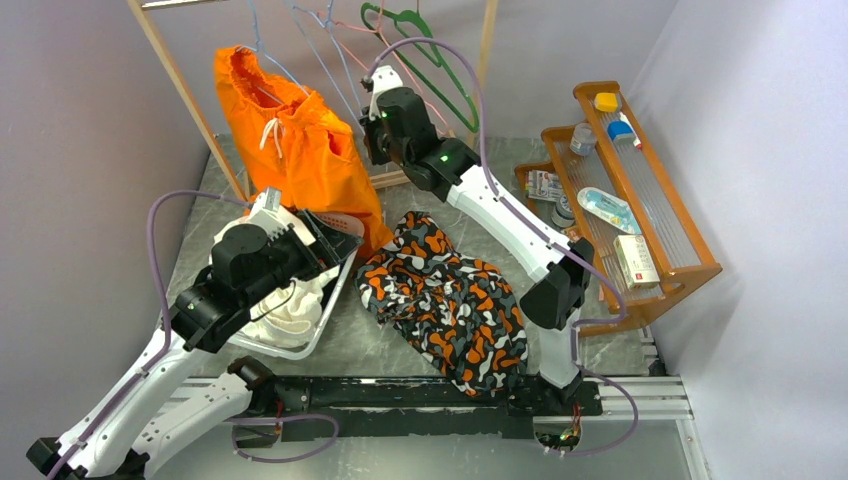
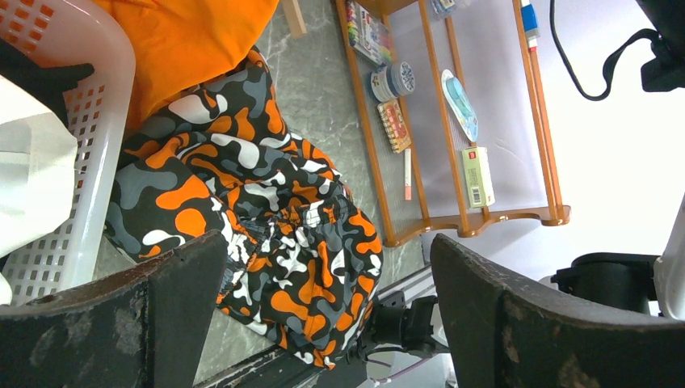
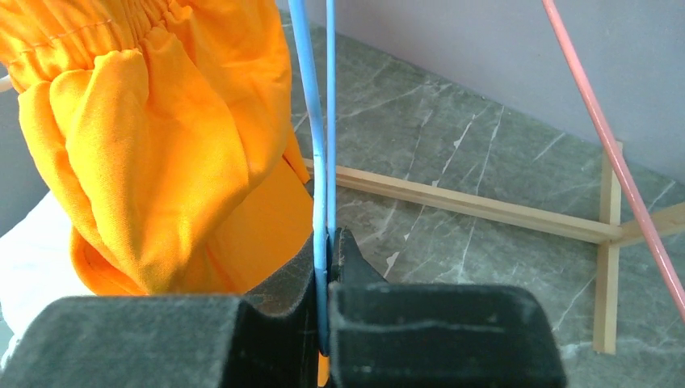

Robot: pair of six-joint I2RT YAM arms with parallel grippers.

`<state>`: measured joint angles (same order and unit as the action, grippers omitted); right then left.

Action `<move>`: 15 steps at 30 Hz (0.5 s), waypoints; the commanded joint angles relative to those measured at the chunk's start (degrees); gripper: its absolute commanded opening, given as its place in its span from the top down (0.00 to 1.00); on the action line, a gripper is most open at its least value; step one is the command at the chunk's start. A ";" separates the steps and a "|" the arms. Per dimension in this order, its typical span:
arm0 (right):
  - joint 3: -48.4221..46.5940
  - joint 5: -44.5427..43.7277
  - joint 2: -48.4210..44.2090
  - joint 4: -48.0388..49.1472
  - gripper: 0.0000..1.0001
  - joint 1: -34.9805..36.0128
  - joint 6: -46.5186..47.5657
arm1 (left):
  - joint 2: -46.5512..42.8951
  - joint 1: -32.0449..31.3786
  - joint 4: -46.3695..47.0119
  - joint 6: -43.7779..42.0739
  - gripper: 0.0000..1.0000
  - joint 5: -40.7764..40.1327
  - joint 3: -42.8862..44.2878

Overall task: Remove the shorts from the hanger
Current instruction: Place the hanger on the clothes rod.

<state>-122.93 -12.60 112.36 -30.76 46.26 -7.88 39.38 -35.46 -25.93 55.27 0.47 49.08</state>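
The bright orange shorts (image 1: 300, 150) hang from a thin blue wire hanger (image 1: 322, 62) on the wooden rack, with the gathered waist at the top and a white drawstring showing. My right gripper (image 1: 370, 128) is right of the shorts. In the right wrist view it (image 3: 327, 242) is shut on the blue hanger (image 3: 319, 121), with the shorts (image 3: 161, 137) close on the left. My left gripper (image 1: 322, 232) is open and empty, high over the basket's right edge. In the left wrist view it (image 2: 327, 246) frames a camouflage garment.
A camouflage orange, black and white garment (image 1: 445, 295) lies mid-table. A white basket (image 1: 335, 300) holds a white garment (image 1: 290, 312). A wooden shelf (image 1: 640, 200) with small items stands at the right. Green (image 1: 420, 40) and pink (image 3: 598, 129) hangers hang on the rack (image 1: 185, 90).
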 commanded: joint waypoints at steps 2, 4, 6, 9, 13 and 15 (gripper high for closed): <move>1.65 -1.54 -3.21 4.11 1.00 -0.05 -1.15 | -0.08 -0.12 1.24 -0.95 0.01 1.45 1.73; 0.45 -1.72 -2.97 3.41 1.00 0.01 -1.25 | 0.24 -0.06 0.98 -0.86 0.01 1.67 1.80; -1.02 -2.55 -2.28 2.45 1.00 0.00 -1.25 | 0.35 -0.06 1.09 -0.60 0.01 1.98 1.71; -2.62 -3.57 -0.83 1.57 1.00 -0.01 -0.70 | 0.32 -0.06 1.41 -0.53 0.01 2.07 1.60; -6.76 -3.65 2.39 -1.17 1.00 -0.28 -0.70 | 0.52 -0.07 0.53 -0.85 0.01 1.82 2.15; -7.99 -3.16 3.02 -1.43 1.00 -0.52 -0.87 | 0.40 -0.10 0.35 -0.77 0.01 1.69 2.20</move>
<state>-127.17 -14.94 113.34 -31.73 46.19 -8.71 39.86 -35.46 -25.98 55.27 0.80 49.10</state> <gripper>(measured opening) 0.021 0.994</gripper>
